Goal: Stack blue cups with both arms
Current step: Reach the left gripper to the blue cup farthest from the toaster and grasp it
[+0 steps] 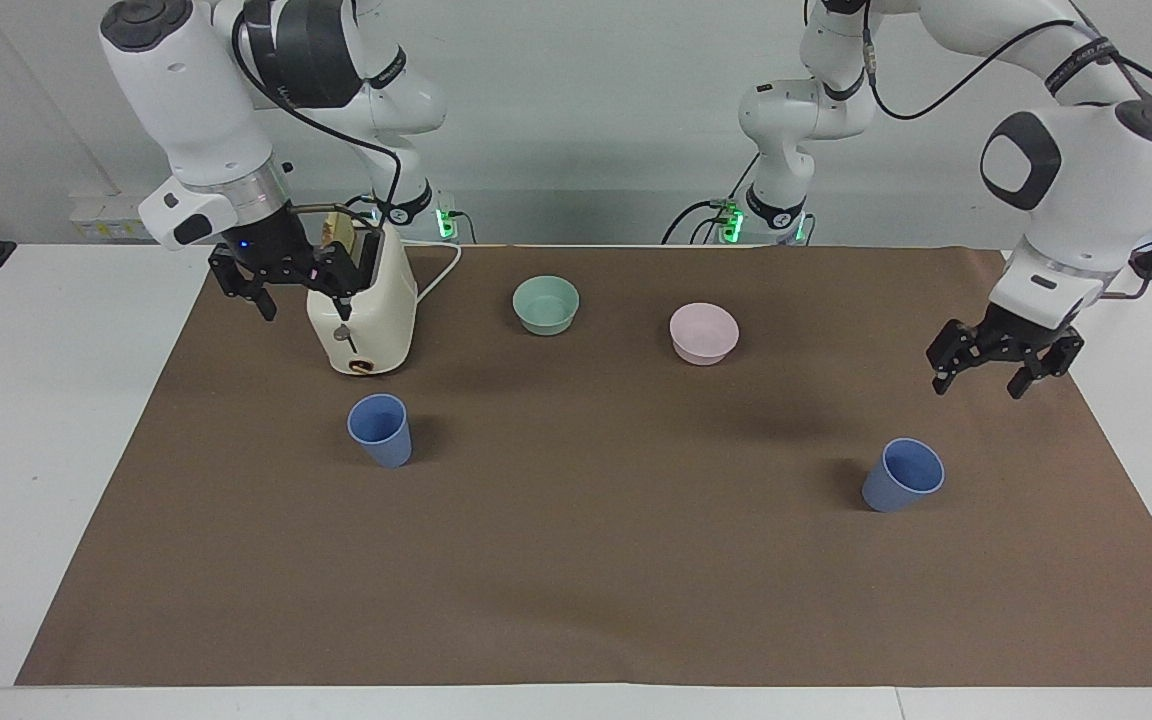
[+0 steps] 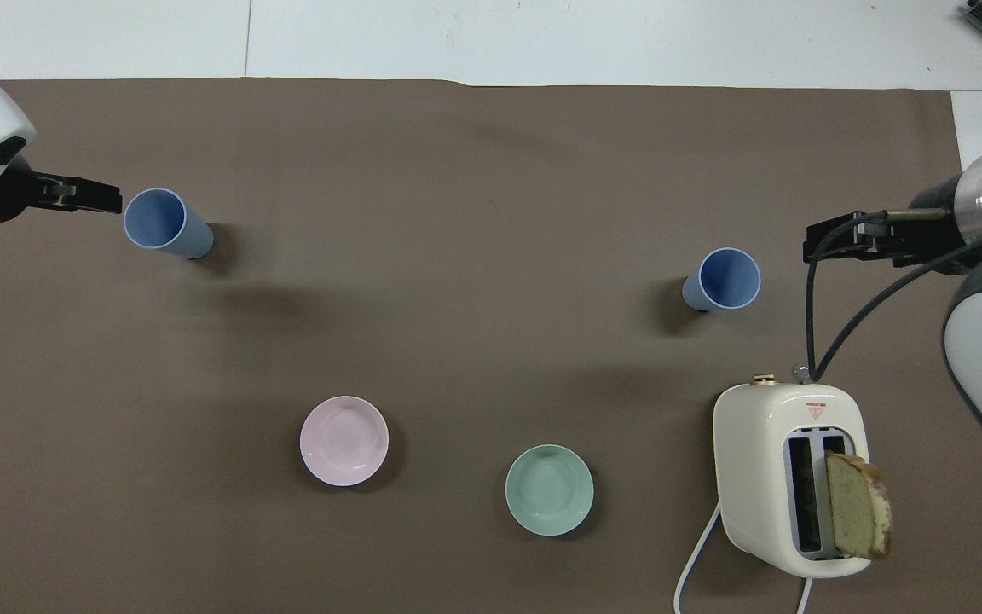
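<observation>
Two blue cups stand upright on the brown mat. One blue cup [image 1: 381,430] [image 2: 723,280] is toward the right arm's end, just farther from the robots than the toaster. The other blue cup [image 1: 902,475] [image 2: 165,222] is toward the left arm's end. My left gripper [image 1: 979,386] [image 2: 86,194] is open and empty, raised over the mat beside that cup, not touching it. My right gripper [image 1: 304,306] [image 2: 836,240] is open and empty, raised over the mat's edge beside the toaster.
A cream toaster [image 1: 361,320] [image 2: 785,477] with a bread slice [image 2: 857,505] in one slot stands near the right arm. A mint-green bowl [image 1: 546,303] [image 2: 549,489] and a pink bowl [image 1: 703,332] [image 2: 343,440] sit nearer to the robots than the cups.
</observation>
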`<state>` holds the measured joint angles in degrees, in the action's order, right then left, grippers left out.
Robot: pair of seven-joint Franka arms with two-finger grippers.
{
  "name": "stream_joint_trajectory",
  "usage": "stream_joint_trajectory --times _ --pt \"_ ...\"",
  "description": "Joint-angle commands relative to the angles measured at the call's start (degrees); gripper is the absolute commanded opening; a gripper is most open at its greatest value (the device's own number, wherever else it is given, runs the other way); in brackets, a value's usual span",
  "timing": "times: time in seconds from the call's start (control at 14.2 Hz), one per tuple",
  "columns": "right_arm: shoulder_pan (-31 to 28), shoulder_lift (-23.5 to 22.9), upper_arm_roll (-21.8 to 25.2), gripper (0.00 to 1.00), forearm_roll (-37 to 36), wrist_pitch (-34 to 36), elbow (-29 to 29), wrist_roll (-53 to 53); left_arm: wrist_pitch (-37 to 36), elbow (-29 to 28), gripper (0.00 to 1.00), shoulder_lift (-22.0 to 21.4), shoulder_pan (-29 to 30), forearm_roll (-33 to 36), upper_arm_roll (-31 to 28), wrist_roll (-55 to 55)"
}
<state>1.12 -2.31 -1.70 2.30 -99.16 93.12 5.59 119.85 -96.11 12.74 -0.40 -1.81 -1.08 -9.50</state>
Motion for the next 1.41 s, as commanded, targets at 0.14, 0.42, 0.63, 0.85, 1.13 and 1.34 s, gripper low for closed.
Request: stream_joint_trajectory --times 0.14,0.42,0.63,0.85,1.13,1.34 --pt "-0.7 0.2 -0.4 1.0 0.9 0.2 0.0 0.8 6.9 0.0 1.0 6.3 0.6 0.1 0.0 -0.3" --pt "-0.7 0.2 -0.4 1.0 0.9 0.2 0.0 0.8 11.3 -4.0 0.09 7.7 0.8 -1.3 0.0 -0.3" --pt "-0.7 0.2 -0.4 1.0 0.9 0.2 0.0 0.8 10.9 -3.6 0.0 7.6 1.4 -1.5 0.0 -0.4" --pt "-0.7 0.2 -0.4 1.0 0.9 0.2 0.0 0.8 10.7 -3.3 0.0 7.2 0.6 -1.5 0.4 0.2" --pt "-0.7 0.2 -0.4 1.0 0.9 0.2 0.0 0.8 5.9 -3.6 0.0 4.5 -7.2 -1.6 0.5 5.2" --pt "-0.7 0.2 -0.4 1.0 0.9 0.2 0.0 0.8 6.3 -6.7 0.0 2.6 -15.6 -1.6 0.5 17.1"
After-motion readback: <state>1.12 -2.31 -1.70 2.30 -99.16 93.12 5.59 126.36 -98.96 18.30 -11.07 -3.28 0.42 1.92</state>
